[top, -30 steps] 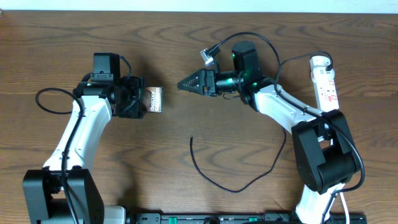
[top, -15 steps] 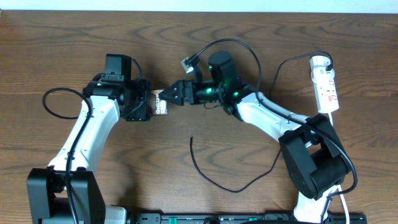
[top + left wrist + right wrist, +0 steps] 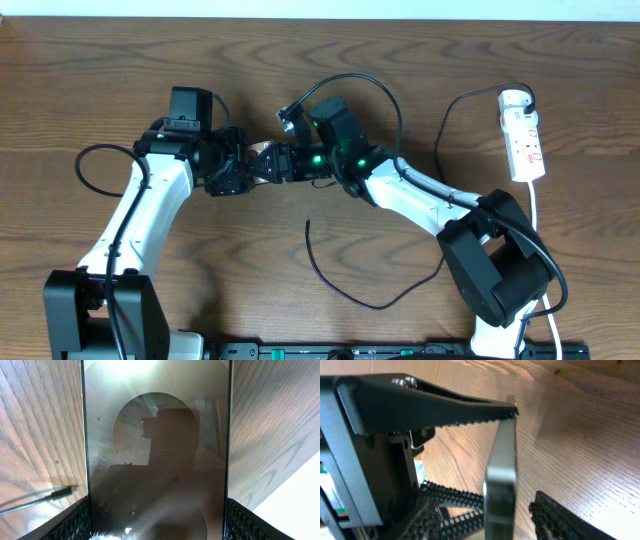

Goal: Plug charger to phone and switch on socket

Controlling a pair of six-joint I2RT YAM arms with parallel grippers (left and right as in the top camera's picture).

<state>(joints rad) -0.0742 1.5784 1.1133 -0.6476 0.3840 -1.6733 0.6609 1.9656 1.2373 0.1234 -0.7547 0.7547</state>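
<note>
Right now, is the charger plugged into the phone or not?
Not plugged. The charger lies loose on the table, its plug tip apart from the phone, held in the left pincer.

white links [image 3: 128, 215], black joints [image 3: 510, 270], green lights [image 3: 318, 157]

No legible lettering anywhere, only unreadable red marks on the white socket [image 3: 522, 135]
</note>
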